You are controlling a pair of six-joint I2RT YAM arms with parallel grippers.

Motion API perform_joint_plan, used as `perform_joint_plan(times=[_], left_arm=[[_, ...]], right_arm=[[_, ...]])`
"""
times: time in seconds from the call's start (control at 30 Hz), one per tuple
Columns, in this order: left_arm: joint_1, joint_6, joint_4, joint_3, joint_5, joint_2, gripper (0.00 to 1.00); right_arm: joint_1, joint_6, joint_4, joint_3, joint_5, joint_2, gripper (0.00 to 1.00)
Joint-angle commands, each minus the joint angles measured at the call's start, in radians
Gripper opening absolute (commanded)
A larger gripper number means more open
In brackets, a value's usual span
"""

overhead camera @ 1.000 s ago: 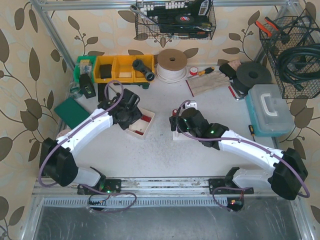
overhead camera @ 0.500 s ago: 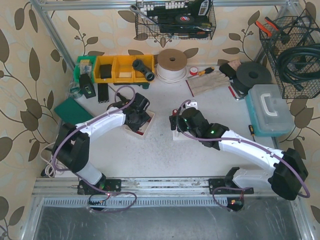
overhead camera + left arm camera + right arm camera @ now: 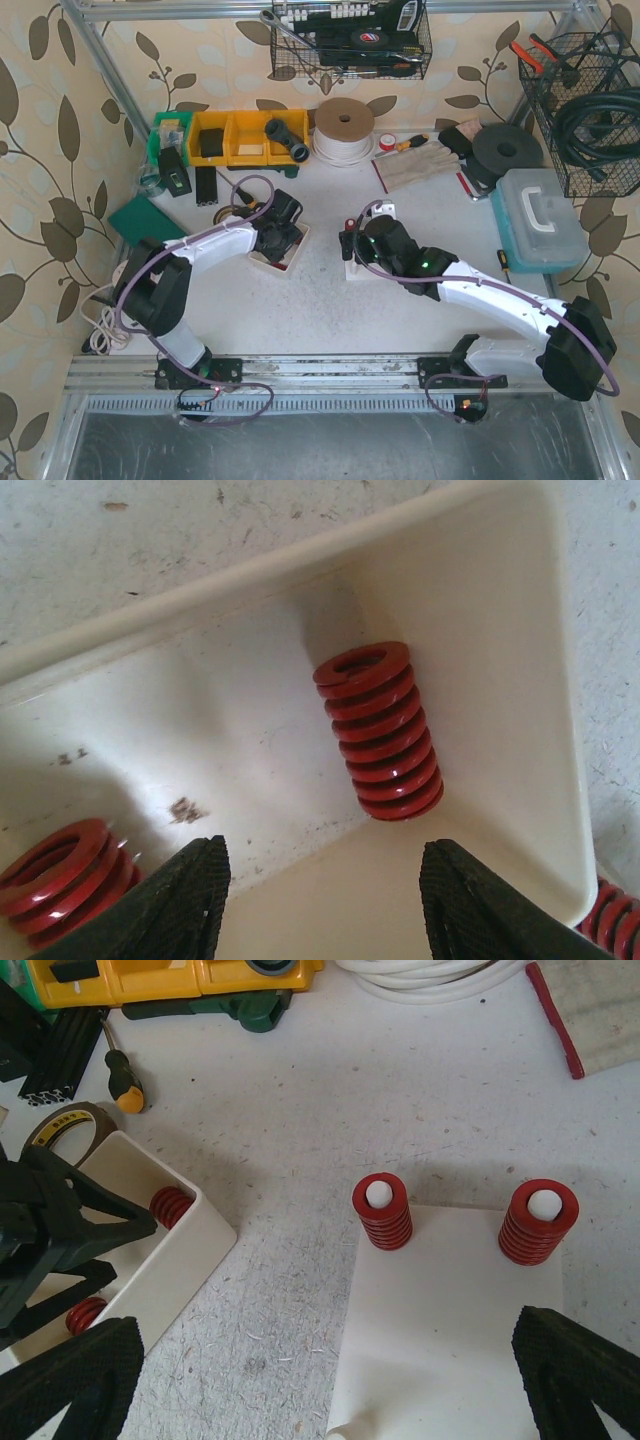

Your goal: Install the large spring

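As the large spring (image 3: 378,732) is lying cornered in the left tray (image 3: 480,610), we are holding left gripper (image 3: 320,880) and right gripper (image 3: 325,1375) open; the close wall is risking a skewed pinch.

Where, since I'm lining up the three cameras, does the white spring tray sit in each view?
Top external: white tray left of centre, partly under the left gripper.
Left wrist: white tray fills most of the frame, above the fingers.
Right wrist: white tray at the lower left edge.
Shared landmark: the red spring lying in the tray's corner, visible in both wrist views.
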Motion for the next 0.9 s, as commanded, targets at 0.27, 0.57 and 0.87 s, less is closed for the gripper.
perform_joint_plan(times=[0.27,0.57,0.87], left_arm=[[0.013,-0.035,0.021,0.037,-0.045,0.061,0.50],[0.020,-0.034,0.033,0.058,-0.067,0.080,0.49],[0.026,-0.042,-0.002,0.100,-0.077,0.119,0.49]], right_arm=[[-0.012,-0.006,0.029,-0.027,-0.012,-0.030,0.99],[-0.022,-0.005,0.035,-0.033,-0.021,-0.034,0.99],[-0.029,-0.003,0.044,-0.038,-0.028,-0.035,0.99]])
